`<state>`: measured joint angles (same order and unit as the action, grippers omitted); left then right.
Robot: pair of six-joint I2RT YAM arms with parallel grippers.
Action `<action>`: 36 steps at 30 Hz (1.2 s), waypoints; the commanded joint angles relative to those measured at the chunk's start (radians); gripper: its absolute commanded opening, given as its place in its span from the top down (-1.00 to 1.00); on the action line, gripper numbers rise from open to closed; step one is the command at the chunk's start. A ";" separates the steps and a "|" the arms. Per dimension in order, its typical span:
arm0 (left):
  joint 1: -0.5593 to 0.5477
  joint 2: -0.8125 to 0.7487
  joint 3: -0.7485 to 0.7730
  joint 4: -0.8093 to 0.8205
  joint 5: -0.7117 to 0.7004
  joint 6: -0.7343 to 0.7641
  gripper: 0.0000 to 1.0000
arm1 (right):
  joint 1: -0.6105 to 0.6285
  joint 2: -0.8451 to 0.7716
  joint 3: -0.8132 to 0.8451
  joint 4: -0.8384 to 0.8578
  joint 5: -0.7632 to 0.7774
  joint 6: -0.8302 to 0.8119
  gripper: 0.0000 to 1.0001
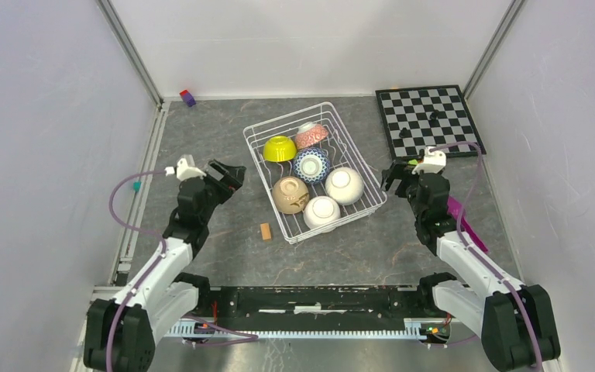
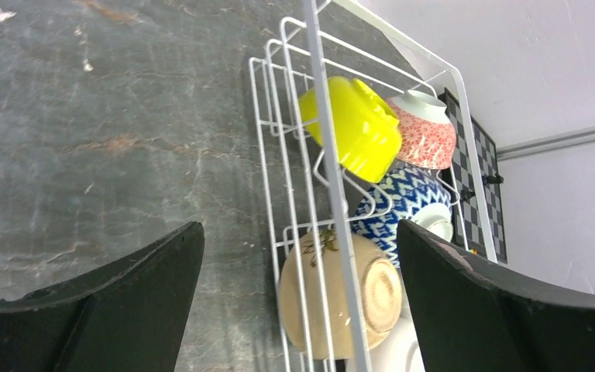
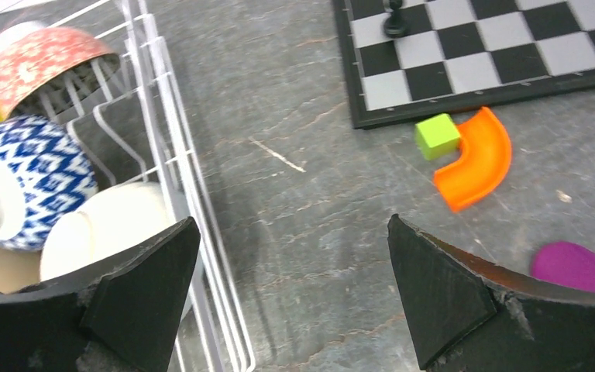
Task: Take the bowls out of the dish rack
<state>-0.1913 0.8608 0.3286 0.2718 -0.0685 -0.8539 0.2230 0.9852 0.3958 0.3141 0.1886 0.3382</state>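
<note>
On the tabletop (image 1: 217,128), the rack (image 1: 372,203) lies right of the left hand (image 1: 236,180) and left of the right hand (image 1: 391,180), with six bowls (image 1: 344,184) inside it. The chessboard (image 1: 426,116) lies beyond the right hand.

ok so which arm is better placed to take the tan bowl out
Left. The tan bowl sits against the dish rack's left side, nearest the open left gripper; the right gripper is across the rack, with a white bowl between.
</note>
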 commanded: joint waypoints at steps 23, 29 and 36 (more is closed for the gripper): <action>-0.060 0.241 0.404 -0.356 -0.162 0.120 -1.00 | 0.055 0.030 0.120 -0.009 -0.391 -0.014 -0.94; -0.080 0.262 0.521 -0.450 -0.149 0.207 -1.00 | 0.055 0.033 0.117 -0.017 -0.431 -0.006 -0.94; -0.168 0.464 0.763 -0.539 -0.103 0.339 -1.00 | 0.081 0.025 0.090 -0.003 -0.447 0.005 -0.94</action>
<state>-0.3080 1.1931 0.9302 -0.2020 -0.2123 -0.6575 0.2901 1.0241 0.4953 0.2813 -0.2363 0.3305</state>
